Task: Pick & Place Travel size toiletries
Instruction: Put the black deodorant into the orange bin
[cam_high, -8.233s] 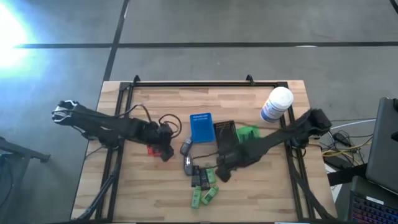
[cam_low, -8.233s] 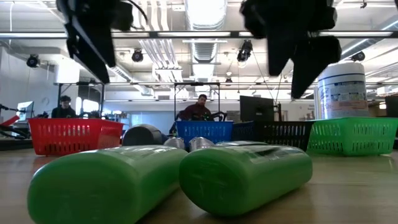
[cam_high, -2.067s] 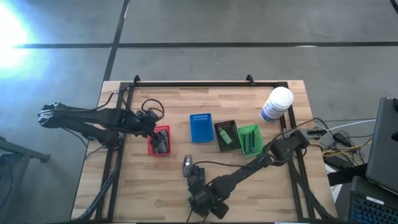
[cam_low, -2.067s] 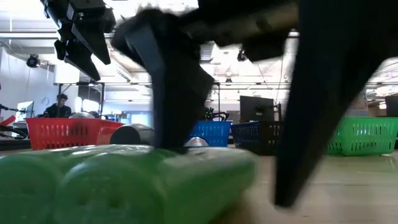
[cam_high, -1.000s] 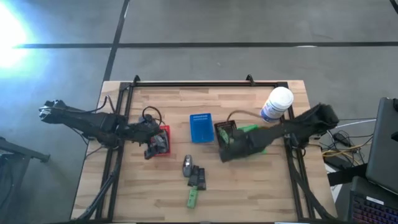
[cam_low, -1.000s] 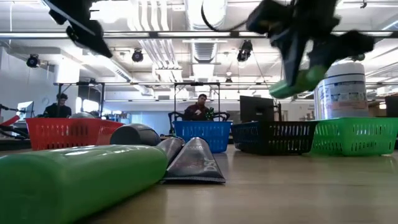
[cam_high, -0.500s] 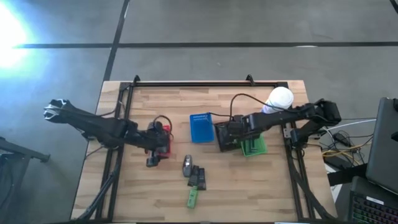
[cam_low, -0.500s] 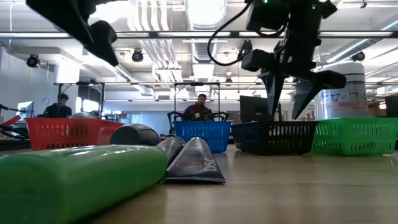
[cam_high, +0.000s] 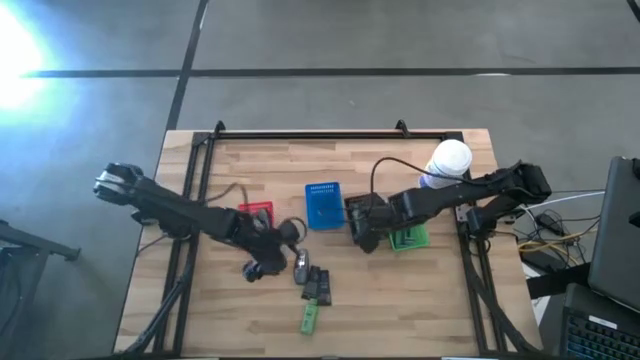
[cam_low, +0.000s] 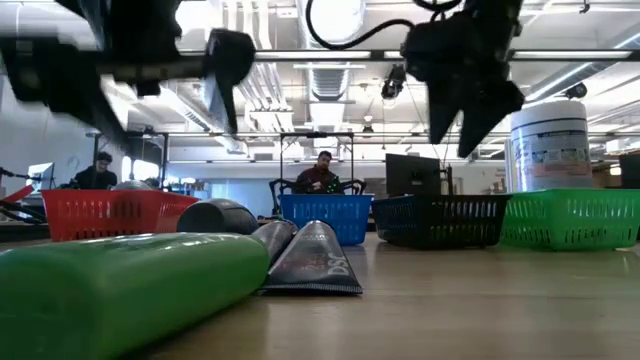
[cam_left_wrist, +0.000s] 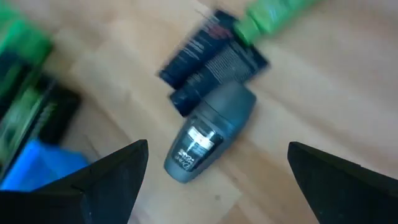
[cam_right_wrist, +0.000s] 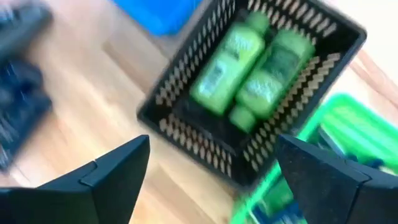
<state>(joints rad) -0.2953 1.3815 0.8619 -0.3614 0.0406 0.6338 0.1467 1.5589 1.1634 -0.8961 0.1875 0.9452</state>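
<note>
A grey rounded roll-on (cam_left_wrist: 208, 134) lies on its side on the table, next to slim black tubes (cam_left_wrist: 214, 55) and a green bottle (cam_left_wrist: 273, 12). From above, the grey roll-on (cam_high: 300, 263), black tubes (cam_high: 318, 284) and green bottle (cam_high: 311, 318) sit near the table's middle front. My left gripper (cam_high: 262, 266) hovers open just left of the roll-on, its fingers (cam_left_wrist: 112, 171) apart above it. My right gripper (cam_high: 366, 238) is open above the near rim of the dark basket (cam_right_wrist: 249, 93), which holds two green bottles (cam_right_wrist: 252, 65).
Red basket (cam_high: 258, 215), blue basket (cam_high: 323, 205), dark basket (cam_high: 360, 213) and green basket (cam_high: 407, 236) stand in a row across the table's middle. A white canister (cam_high: 447, 165) stands far right. A black rail (cam_high: 310, 133) runs along the far edge. People sit in the room behind (cam_low: 320, 178).
My right gripper carried a green bottle over the dark basket, opened and let it go. My left gripper left the red basket and moved right and nearer, toward the grey roll-on.
</note>
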